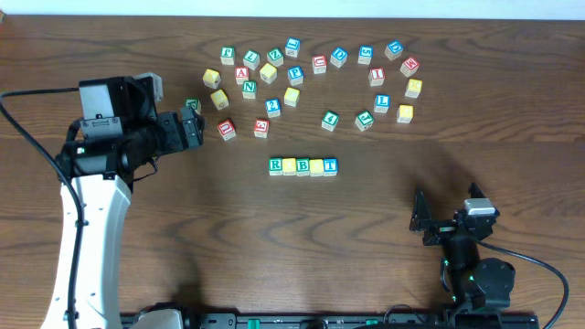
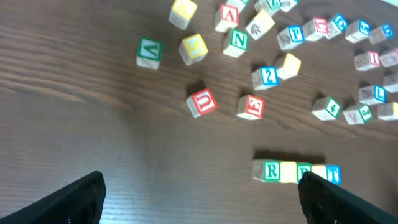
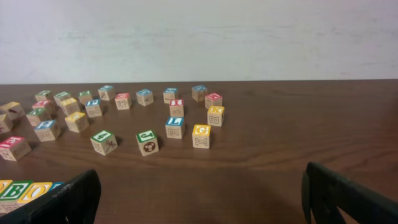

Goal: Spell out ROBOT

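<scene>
overhead view had the row of five cubes [image 1: 303, 166] down and touching, r cube [image 1: 275, 165] at one end, t cube [image 1: 330, 166] at the other, long axis running side to side, letters upright from the robot's side. left gripper [image 1: 195, 126] hung empty, fingers wide apart, with the row out past the finger [image 2: 348, 205] on the right of its wrist view, partly hidden by it. right gripper [image 1: 422, 222] gaped empty too, the row's end just outside its left-hand finger [image 3: 62, 199]. spelling looked finished, though the yellow faces couldn't be read; next called for backing away without nudging the line
</scene>
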Tool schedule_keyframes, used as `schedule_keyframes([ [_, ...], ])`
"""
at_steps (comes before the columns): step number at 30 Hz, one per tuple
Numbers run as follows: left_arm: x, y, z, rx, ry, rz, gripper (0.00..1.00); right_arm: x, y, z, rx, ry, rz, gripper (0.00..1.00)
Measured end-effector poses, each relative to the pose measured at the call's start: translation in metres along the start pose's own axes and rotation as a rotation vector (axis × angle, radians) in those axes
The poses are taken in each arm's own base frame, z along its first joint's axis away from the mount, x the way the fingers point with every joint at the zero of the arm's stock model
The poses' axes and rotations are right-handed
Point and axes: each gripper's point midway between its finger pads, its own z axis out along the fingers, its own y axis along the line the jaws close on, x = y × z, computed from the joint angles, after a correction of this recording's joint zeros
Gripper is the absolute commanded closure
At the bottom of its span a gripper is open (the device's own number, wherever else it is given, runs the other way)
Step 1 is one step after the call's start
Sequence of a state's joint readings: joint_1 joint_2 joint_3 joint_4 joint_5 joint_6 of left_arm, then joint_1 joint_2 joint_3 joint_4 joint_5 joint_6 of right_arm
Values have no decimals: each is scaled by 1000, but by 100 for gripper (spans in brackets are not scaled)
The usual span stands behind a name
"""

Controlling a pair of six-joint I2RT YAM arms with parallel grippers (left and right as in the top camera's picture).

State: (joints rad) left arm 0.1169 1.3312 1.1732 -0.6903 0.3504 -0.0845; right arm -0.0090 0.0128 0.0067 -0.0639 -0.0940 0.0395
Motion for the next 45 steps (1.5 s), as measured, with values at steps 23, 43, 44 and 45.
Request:
schedule_keyframes([
  [23, 108, 31, -27, -116, -790, 438, 3, 0, 1, 0, -4, -2, 0, 1],
  [43, 108, 32, -35, -132, -828, 437, 3, 0, 1, 0, -4, -2, 0, 1],
  [44, 108, 32, -35, -132, -828, 437, 2, 0, 1, 0, -4, -2, 0, 1],
  [45, 108, 32, -35, -132, -828, 437, 2, 0, 1, 0, -4, -2, 0, 1],
])
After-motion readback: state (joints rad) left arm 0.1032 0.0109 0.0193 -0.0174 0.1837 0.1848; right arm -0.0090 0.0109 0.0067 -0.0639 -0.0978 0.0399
